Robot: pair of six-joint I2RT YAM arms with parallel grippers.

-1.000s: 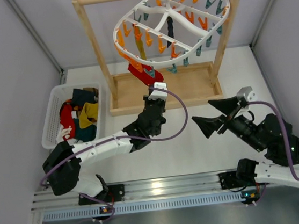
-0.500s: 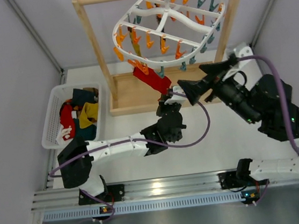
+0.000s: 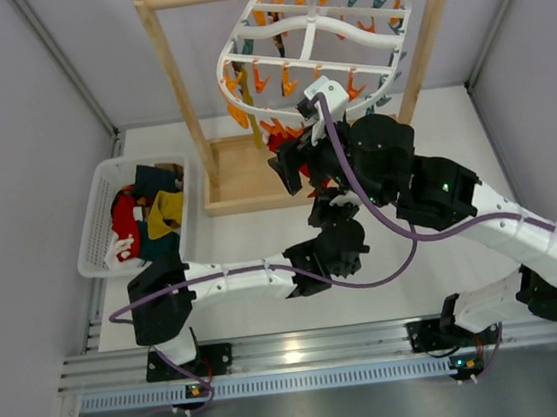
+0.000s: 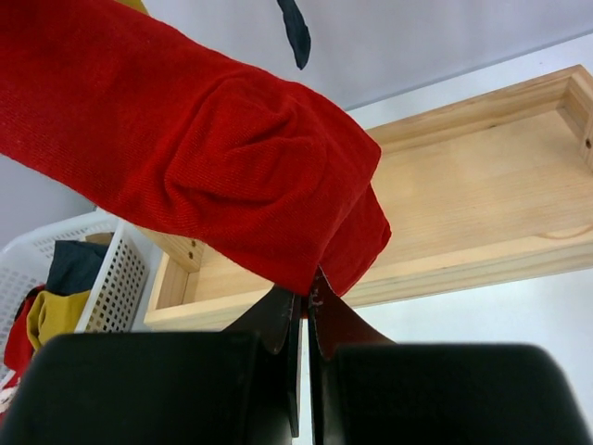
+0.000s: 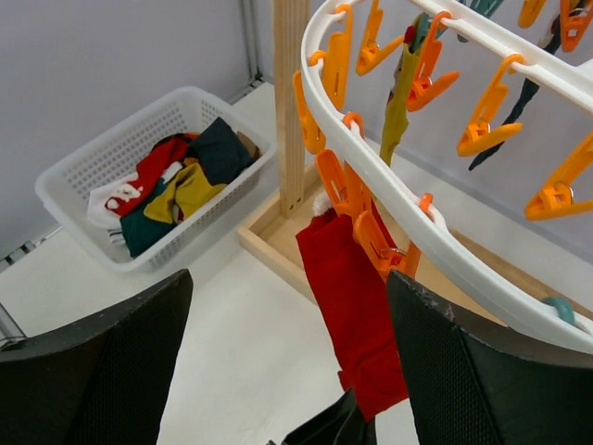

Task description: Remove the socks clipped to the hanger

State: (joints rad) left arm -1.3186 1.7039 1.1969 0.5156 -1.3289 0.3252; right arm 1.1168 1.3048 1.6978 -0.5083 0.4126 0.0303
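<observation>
The hanger (image 3: 311, 32) hangs by its hook from the top bar of the wooden rack (image 3: 168, 80), tilted, with its near rim low over the rack's base tray. Orange and teal clips dangle all round the ring.

In the right wrist view a red sock (image 5: 357, 315) hangs from an orange clip (image 5: 357, 218) on that low rim, just in front of the rack's left post. An olive sock (image 5: 398, 102) hangs from another clip further in, and a thin dark sock (image 5: 519, 102) hangs beyond it, towards the back of the rack.

The left pincer (image 4: 306, 297) reaches up from below, in front of the rack's base. Its fingers are pressed together on the bottom edge of the red sock, which bunches into a fold just above the tips.

The right pincer (image 5: 287, 278) is spread wide, one finger (image 5: 102, 371) on the left edge of its own view and the other on the right. The red sock and the hanger's low rim show in the gap between them. From above, this pincer sits over the front of the rack's base, close under the hanger; whether it touches the ring I cannot tell.

A white plastic basket (image 3: 95, 229) sits on the desk (image 3: 532, 139) just left of the rack, holding a heap of red, yellow, dark teal and white socks.
</observation>
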